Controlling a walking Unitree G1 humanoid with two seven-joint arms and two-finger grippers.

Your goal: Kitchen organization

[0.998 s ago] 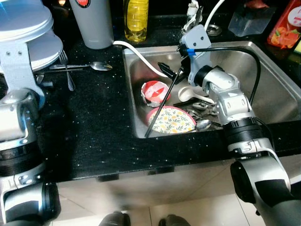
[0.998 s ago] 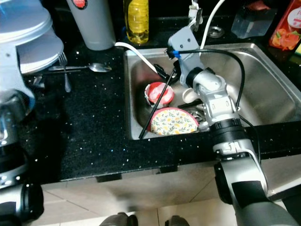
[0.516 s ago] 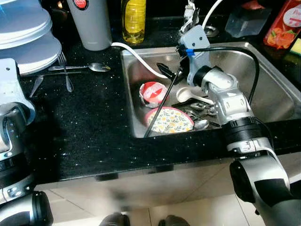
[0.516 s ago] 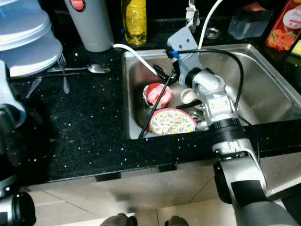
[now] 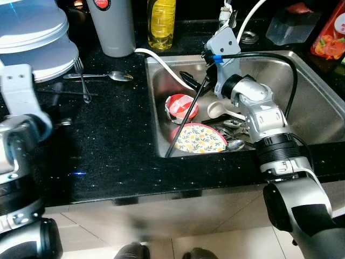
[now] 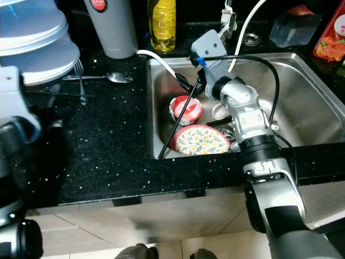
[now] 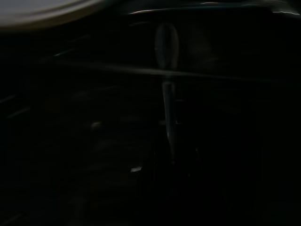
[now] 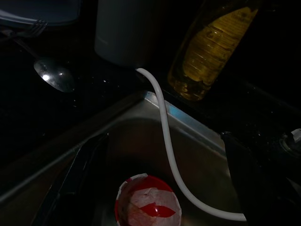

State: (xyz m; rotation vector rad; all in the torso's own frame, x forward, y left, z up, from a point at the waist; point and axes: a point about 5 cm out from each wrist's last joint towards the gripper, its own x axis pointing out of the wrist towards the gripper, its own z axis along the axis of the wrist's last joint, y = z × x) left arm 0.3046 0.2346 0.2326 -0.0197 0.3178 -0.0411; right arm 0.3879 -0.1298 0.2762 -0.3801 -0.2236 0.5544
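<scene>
My right gripper (image 5: 197, 68) is held above the steel sink (image 5: 318, 81) and is open. One long black finger slants down past a red-and-white bowl (image 5: 180, 105), and the other stays near the white hose (image 5: 161, 62). The bowl (image 8: 148, 207) lies below the gripper, untouched. A floral plate (image 5: 200, 138), a white ladle (image 5: 215, 109) and loose cutlery (image 5: 234, 129) lie in the sink beside it. My left arm (image 5: 21, 108) hovers over the black counter near a fork (image 5: 82, 81) and a spoon (image 5: 116, 76). The left wrist view is very dark, with a faint utensil (image 7: 167, 52).
Stacked pale plates (image 5: 32, 38) stand at the back left. A grey tumbler (image 5: 113, 27) and a yellow bottle (image 5: 161, 21) stand behind the sink's left corner. A clear container (image 5: 288, 24) and a red carton (image 5: 331, 32) are at the back right.
The head view has shifted a little. My left arm has moved over the counter toward the fork. The right gripper keeps its place above the sink, still open.
</scene>
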